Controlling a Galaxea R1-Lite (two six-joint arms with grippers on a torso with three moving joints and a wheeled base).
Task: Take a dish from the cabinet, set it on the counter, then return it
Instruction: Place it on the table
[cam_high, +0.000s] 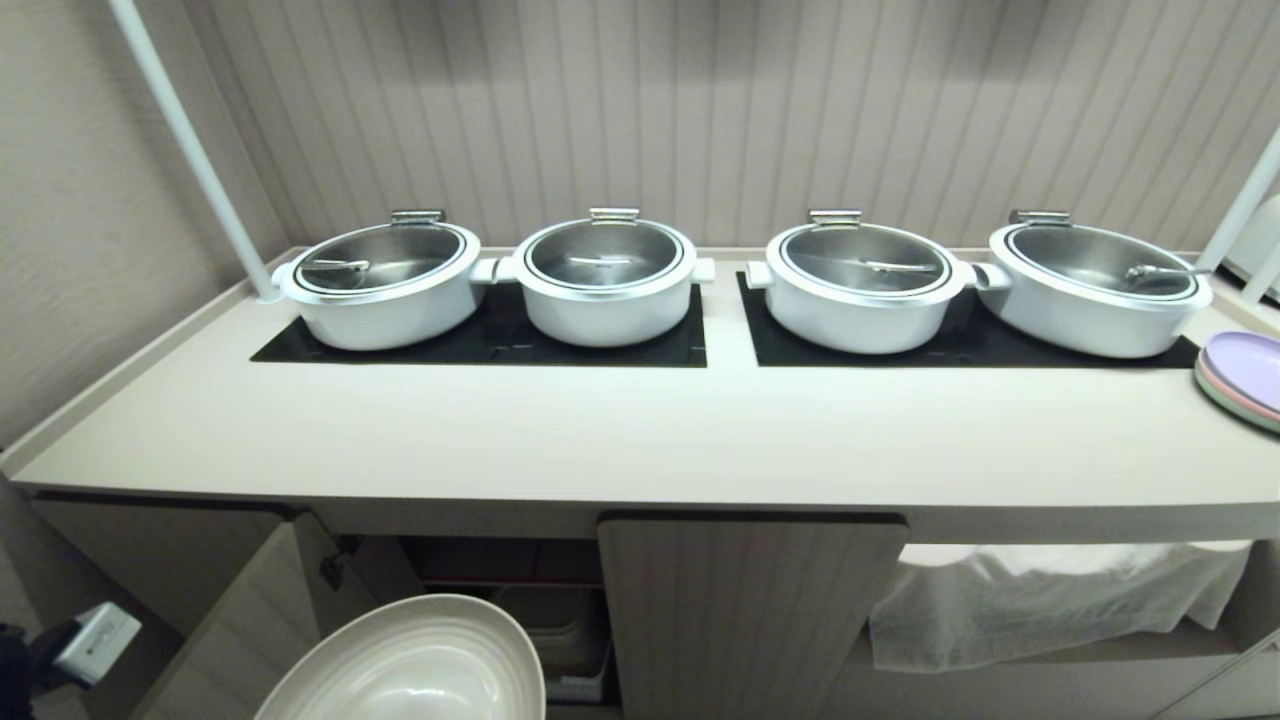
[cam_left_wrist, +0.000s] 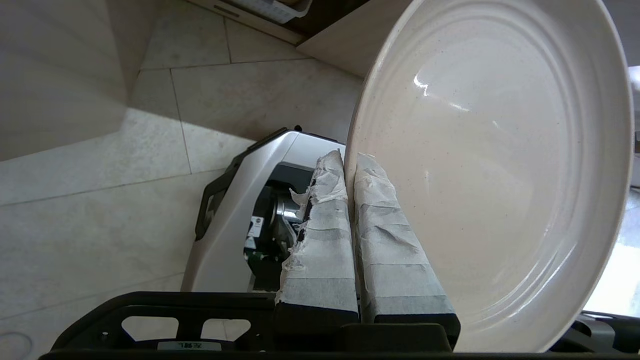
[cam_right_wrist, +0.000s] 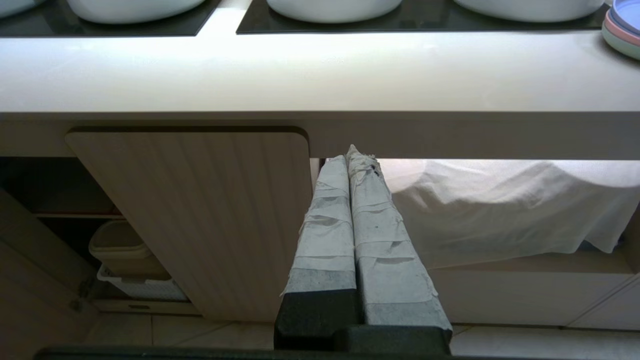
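My left gripper (cam_left_wrist: 350, 160) is shut on the rim of the dish (cam_left_wrist: 500, 165), one taped finger on each face. The dish is an off-white round plate. In the head view the dish (cam_high: 420, 665) hangs tilted at the bottom, below the counter (cam_high: 640, 430) and in front of the open side of the cabinet (cam_high: 500, 580). The left gripper itself is hidden there. My right gripper (cam_right_wrist: 352, 155) is shut on nothing and parked low. It faces the open space under the counter just right of the cabinet's closed fluted door (cam_right_wrist: 200, 215).
Four lidded white pots (cam_high: 600, 285) sit on black panels at the back of the counter. Stacked lavender and green plates (cam_high: 1245, 375) lie at its right end. A white cloth (cam_high: 1050, 600) hangs under the counter at the right. The open door (cam_high: 250, 620) swings out left. A beige bin (cam_right_wrist: 125, 250) is inside.
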